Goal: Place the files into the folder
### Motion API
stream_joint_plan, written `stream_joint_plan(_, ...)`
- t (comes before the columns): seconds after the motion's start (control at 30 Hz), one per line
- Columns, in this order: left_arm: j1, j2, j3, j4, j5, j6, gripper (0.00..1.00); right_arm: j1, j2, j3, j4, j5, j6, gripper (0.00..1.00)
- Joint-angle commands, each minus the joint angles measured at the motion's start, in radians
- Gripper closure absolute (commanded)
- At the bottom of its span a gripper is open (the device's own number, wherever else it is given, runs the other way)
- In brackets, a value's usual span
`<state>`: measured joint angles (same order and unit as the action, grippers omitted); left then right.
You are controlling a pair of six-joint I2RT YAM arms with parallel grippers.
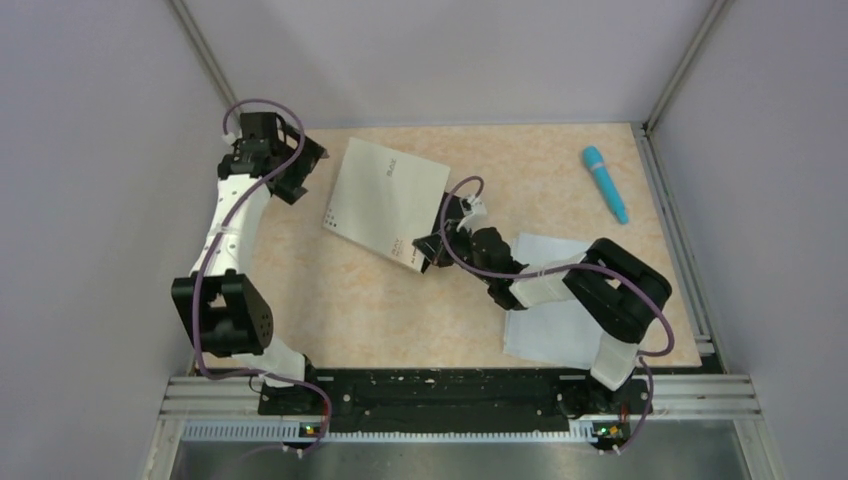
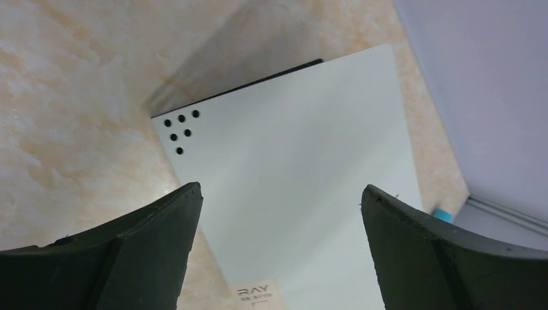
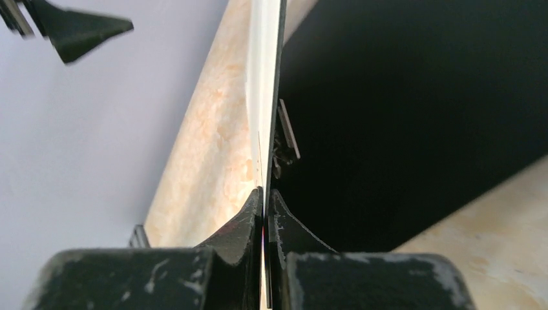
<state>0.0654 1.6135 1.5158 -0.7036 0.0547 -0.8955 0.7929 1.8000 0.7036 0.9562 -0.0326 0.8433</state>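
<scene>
Right wrist view shows the right pincer [image 3: 265,194] clamping the folder [image 3: 420,97] cover, metal clip [image 3: 288,129] inside; in the left wrist view the left pincer [image 2: 279,188], released, overlooks a label [image 2: 257,294] reading "RAY".

The folder [image 1: 385,200] is pale grey outside, with six small black dots near one corner and faint dark lettering, and black inside. The paper sheets [image 1: 540,335] are white. The table [image 1: 350,300] is mottled beige and cream, and the pen [image 1: 606,182] is bright blue.
</scene>
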Motion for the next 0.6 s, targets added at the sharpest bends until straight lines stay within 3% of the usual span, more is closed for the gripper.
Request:
stream_joint_plan(0.0, -0.025, -0.085, 0.003, 0.021, 0.020, -0.084, 0.03, 0.086, -0.074, 0.041, -0.094, 0.140, -0.334, 1.00)
stream_joint_plan(0.13, -0.046, -0.094, 0.064, 0.014, 0.056, -0.082, 0.04, 0.178, -0.090, 0.078, -0.176, 0.252, -0.526, 1.00)
stream_joint_plan(0.57, -0.124, -0.088, 0.116, -0.095, -0.092, 0.021, 0.06, 0.320, -0.088, 0.115, -0.233, 0.493, -0.901, 1.00)
